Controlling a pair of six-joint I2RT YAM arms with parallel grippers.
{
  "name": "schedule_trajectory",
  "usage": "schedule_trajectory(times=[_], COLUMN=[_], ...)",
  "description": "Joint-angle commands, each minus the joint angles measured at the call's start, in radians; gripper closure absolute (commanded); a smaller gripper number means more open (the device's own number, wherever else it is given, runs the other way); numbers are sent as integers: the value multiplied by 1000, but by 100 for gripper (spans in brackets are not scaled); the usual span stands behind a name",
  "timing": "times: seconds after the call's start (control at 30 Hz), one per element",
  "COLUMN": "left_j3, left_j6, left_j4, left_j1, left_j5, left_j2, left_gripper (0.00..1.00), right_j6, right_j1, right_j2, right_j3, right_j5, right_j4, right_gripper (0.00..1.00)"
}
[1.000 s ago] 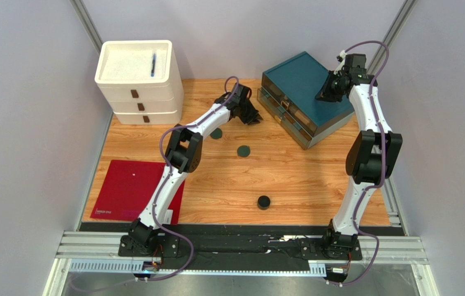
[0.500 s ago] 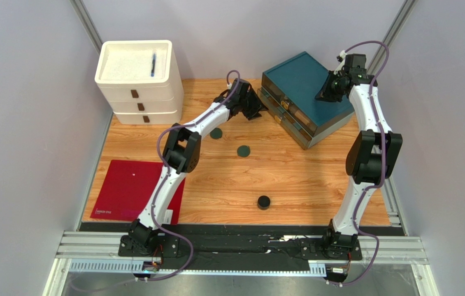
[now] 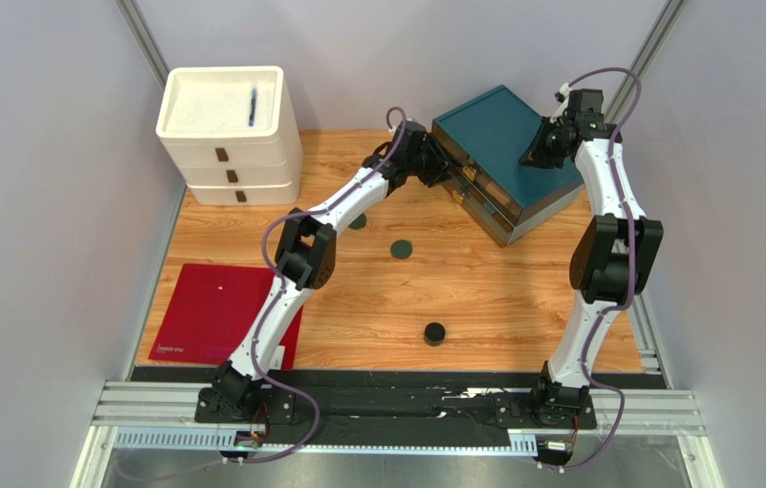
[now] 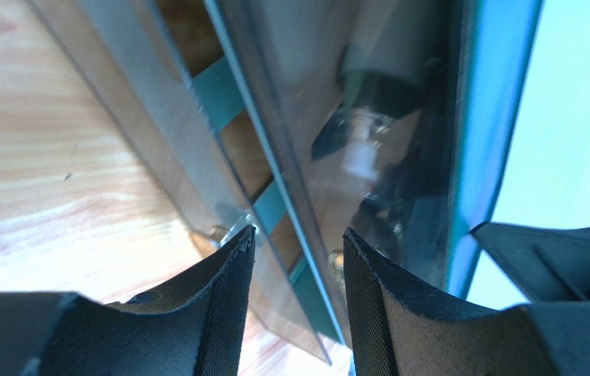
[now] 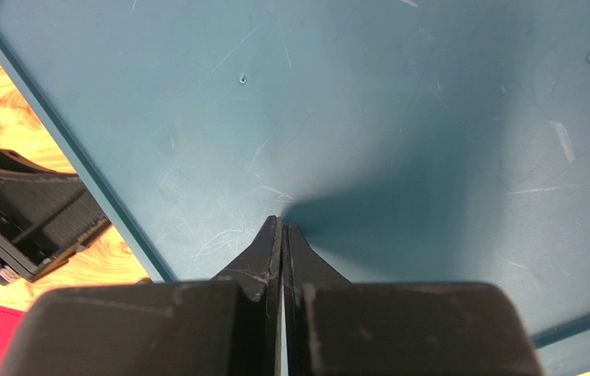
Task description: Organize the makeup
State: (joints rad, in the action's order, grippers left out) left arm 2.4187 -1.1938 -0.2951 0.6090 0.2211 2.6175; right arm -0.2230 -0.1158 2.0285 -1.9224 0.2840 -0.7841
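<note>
Two flat dark-green discs lie on the wooden table: one [image 3: 401,249] in the open, one [image 3: 357,220] half hidden under my left arm. A black round jar [image 3: 435,332] stands nearer the front. My left gripper [image 3: 439,163] is open at the left front corner of the teal drawer cabinet [image 3: 494,127]. In the left wrist view its jaws [image 4: 296,239] straddle the edge of a clear drawer front [image 4: 274,157], with a blurred bottle shape [image 4: 380,66] behind it. My right gripper [image 5: 282,225] is shut and empty, tips on the cabinet top [image 5: 400,110].
A white three-drawer unit [image 3: 226,153] stands at the back left with a blue pen [image 3: 253,105] on top. A red mat [image 3: 204,310] lies at the front left. Grey walls close in both sides.
My left gripper has moved right and back, from above the table near the discs to the cabinet's drawer fronts. The right arm has not moved.
</note>
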Motion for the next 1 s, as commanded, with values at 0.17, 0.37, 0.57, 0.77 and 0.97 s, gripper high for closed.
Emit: schedule_trajectory(times=[0.17,0.37,0.57,0.77,0.97], left_j3=[82,89,155,178,171], left_j6=[-16,-79,-87,-84,-37], left_j4=[-76,-81,-113,-139,-180], left_j1=[14,12,12,15,14], left_j5=[-40,-57,-77,-69,-62], left_j2=[39,58,113,142,133], left_gripper=[50,52,53,53,72], right_j6=[31,33,33,31,31], right_j1=[-19,-19,-19,-19,-19], right_j2=[68,67,67,72,72], right_j3=[71,79,77,77,76], right_j5=[-97,-97,-97,-92,-92], right_j4=[-159,-162,-161,-161,-161], right_gripper=[100,100,100,100,100])
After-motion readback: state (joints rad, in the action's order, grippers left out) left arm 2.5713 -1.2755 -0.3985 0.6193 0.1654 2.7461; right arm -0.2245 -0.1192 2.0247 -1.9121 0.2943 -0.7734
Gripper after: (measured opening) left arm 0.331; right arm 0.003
